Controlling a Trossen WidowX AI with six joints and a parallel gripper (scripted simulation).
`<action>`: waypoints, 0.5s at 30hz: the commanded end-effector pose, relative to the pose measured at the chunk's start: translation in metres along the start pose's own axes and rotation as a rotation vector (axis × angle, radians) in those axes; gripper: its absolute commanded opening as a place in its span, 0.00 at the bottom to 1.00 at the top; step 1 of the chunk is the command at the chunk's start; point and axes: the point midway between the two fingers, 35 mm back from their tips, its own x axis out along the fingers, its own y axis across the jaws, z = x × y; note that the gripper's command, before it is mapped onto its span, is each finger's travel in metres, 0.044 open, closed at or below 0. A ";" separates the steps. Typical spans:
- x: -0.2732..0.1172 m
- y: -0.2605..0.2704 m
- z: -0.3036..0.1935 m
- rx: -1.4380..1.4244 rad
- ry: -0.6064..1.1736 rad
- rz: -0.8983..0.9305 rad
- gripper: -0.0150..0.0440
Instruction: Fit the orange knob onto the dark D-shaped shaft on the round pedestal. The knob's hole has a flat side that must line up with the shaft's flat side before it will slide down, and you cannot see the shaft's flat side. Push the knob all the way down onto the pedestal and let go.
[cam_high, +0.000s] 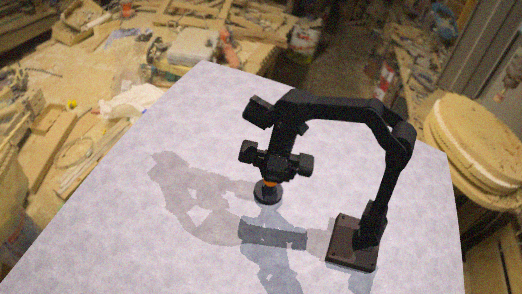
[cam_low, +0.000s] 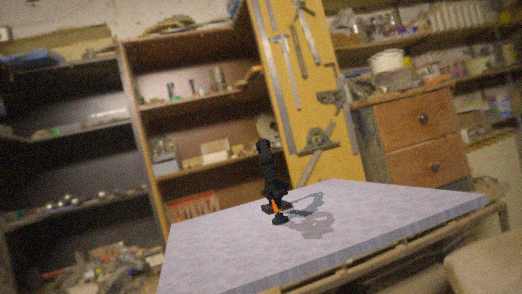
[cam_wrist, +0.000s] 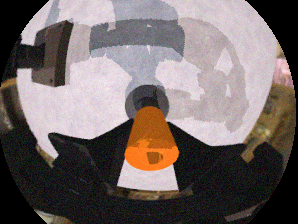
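The orange knob (cam_high: 270, 184) (cam_low: 275, 205) (cam_wrist: 150, 131) is held between the fingers of my gripper (cam_high: 271, 181) (cam_low: 274, 201) (cam_wrist: 149, 123), which is shut on it. The dark round pedestal (cam_high: 259, 195) (cam_low: 281, 220) (cam_wrist: 131, 106) stands on the table under the knob. Dark shaft (cam_high: 269, 191) (cam_wrist: 146, 100) shows between the knob's lower end and the pedestal's base, so the knob is not down on the base. The knob's lower end is at or just over the shaft's top; whether they touch is hidden. The knob looks slightly tilted in the exterior view. The shaft's flat side cannot be seen.
The pale table (cam_high: 125, 240) (cam_low: 215, 255) carries the arm's square base (cam_high: 345, 250) (cam_wrist: 50, 55), to the right of the pedestal in the top view. Shadows of the arm fall across the table around the pedestal. Workshop shelves and clutter lie beyond the table's edges.
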 end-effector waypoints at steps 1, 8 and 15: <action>0.001 0.001 0.001 -0.004 -0.002 -0.001 0.25; -0.004 0.003 0.002 -0.029 -0.002 -0.001 0.25; -0.001 0.007 0.003 -0.212 -0.002 -0.001 0.25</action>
